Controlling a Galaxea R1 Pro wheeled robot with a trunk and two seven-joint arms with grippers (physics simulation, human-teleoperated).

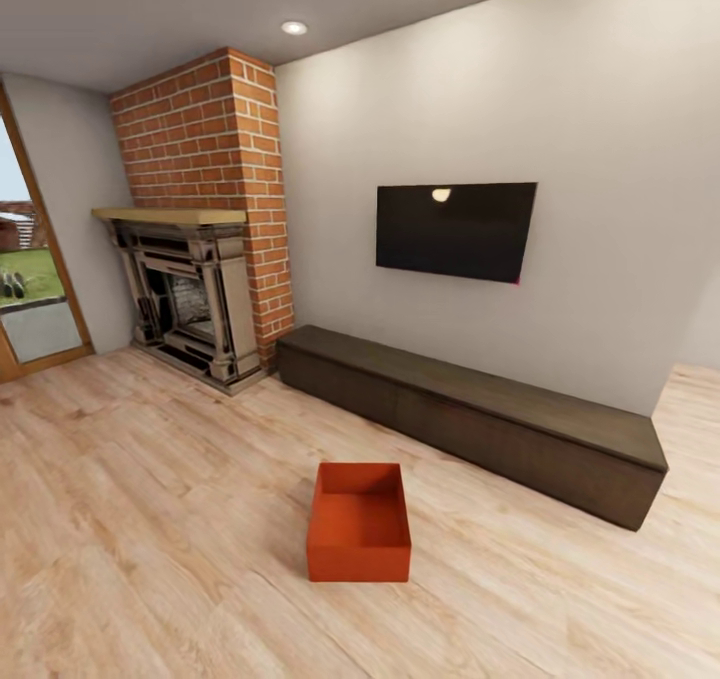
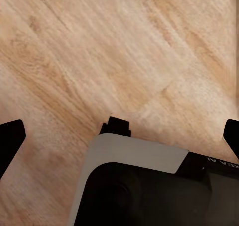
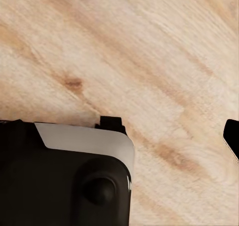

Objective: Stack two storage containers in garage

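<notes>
One orange-red storage container [image 1: 359, 522] sits open-topped and empty on the living room's light wood plank floor [image 1: 150, 519], in the lower middle of the head view. In the left wrist view my left gripper [image 2: 119, 143] is open, its dark fingertips [image 2: 10, 141] far apart, with wood planks and my own body below it. In the right wrist view my right gripper [image 3: 119, 141] also looks open, one fingertip [image 3: 232, 136] at the frame's edge, nothing held. The garage is out of view.
A long dark low cabinet [image 1: 480, 414] runs along the white wall behind the container, under a wall-mounted TV [image 1: 455, 229]. A brick fireplace [image 1: 195, 289] fills the far left corner, beside a glass door [image 1: 30, 289]. Open wood floor surrounds the container.
</notes>
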